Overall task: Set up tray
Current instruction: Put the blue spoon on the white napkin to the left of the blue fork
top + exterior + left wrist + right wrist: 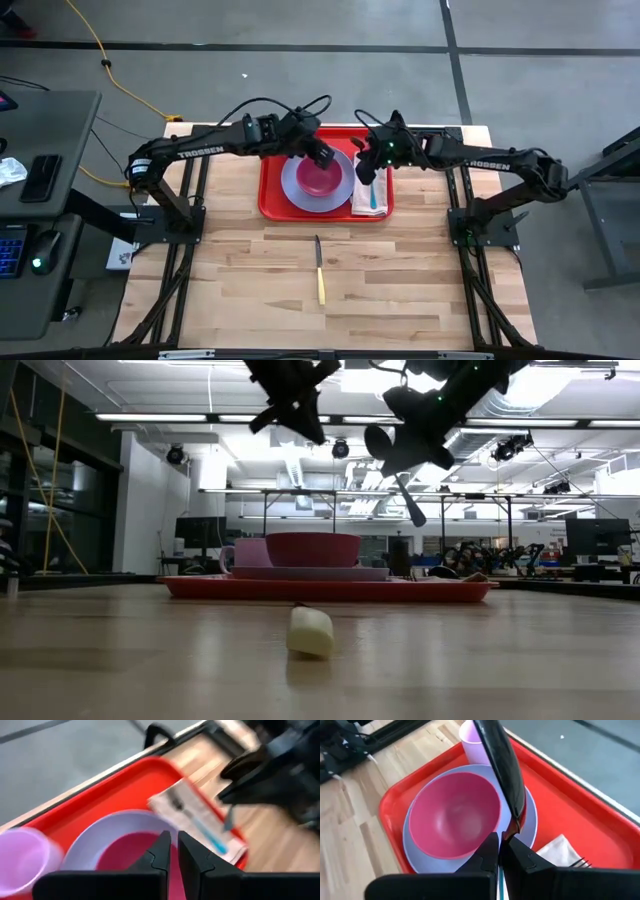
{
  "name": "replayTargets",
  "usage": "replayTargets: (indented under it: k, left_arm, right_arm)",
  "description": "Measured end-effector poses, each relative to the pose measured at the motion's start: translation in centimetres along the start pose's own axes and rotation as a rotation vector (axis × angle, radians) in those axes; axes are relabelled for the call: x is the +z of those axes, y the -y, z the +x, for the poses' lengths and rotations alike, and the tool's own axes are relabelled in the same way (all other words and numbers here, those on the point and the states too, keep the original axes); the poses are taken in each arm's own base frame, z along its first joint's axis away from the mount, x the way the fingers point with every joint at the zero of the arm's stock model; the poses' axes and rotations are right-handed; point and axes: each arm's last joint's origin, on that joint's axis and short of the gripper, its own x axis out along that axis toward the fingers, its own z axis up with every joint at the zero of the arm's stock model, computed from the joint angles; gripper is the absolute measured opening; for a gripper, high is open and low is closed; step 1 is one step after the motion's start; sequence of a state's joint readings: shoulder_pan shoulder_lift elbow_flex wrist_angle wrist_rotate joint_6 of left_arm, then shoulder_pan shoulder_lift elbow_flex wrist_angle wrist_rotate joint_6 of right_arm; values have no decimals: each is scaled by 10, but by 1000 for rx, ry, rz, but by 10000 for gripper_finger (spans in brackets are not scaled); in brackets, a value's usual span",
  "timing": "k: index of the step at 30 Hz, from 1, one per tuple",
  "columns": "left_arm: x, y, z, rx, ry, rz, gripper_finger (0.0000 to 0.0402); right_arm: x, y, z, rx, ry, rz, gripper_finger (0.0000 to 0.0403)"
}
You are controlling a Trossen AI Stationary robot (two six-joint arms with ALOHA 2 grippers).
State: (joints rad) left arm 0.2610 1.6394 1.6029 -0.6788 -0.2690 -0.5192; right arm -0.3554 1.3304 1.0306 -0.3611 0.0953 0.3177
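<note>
Right pincer (pixel 501 851) gripping glossy spoon (pixel 502 765), red tray (pixel 580 820)

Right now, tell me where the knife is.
In the high view, the knife lies alone on the bare wooden table, near its middle, in front of the red tray and apart from it.

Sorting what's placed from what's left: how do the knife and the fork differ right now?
The knife lies on the bare wooden table, outside the tray; the fork lies inside the tray on a white napkin.
The knife's handle is pale yellow, the fork's light blue.
The knife sits far from both arms; the fork lies beneath the right tool, which holds a dark spoon.
Both lie flat, untouched.
</note>
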Motion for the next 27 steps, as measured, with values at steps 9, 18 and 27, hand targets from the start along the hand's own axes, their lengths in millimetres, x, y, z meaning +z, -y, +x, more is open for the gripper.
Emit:
replayTargets:
  k: [9, 18, 27]
  left_arm:
    - [-11, -25, 1, 178, -159, 35, 63]
    - [-24, -48, -7, 491, -270, 163, 63]
    - [-26, -70, -11, 696, -301, 224, 62]
  right_arm:
    - [3, 21, 20, 100, -60, 120, 0]
    - [2, 56, 48, 188, -148, 238, 0]
    - [-4, 87, 65, 240, -222, 372, 0]
